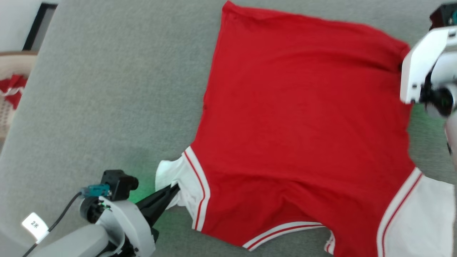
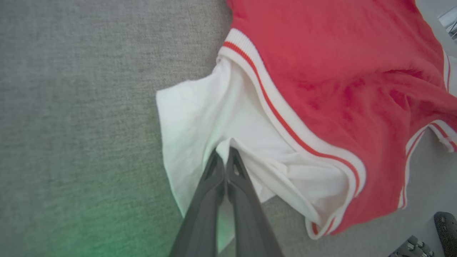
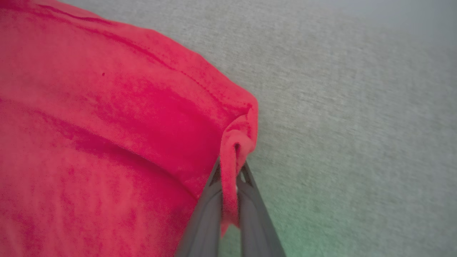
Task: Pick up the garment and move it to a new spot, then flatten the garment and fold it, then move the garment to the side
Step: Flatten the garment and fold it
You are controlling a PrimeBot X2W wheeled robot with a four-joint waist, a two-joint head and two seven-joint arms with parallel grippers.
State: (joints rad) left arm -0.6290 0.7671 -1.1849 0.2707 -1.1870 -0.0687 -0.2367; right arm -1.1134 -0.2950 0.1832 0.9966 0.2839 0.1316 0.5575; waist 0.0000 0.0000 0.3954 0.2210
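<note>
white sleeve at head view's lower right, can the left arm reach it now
Probably not: the left gripper is shut on the other sleeve, and the garment's red body lies between it and that sleeve.

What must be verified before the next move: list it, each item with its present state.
1. Left gripper shut on the white sleeve: ok.
2. Right gripper shut on the red hem corner: ok.
3. Garment body smooth: not ok, folds remain near the striped neckline.
4. Held sleeve flat: not ok, it is bunched around the fingertips.
5. Other sleeve flat: cannot tell, it runs past the head view's edge.
6. Grey surface bare beside the garment on the robot's left: ok.
</note>
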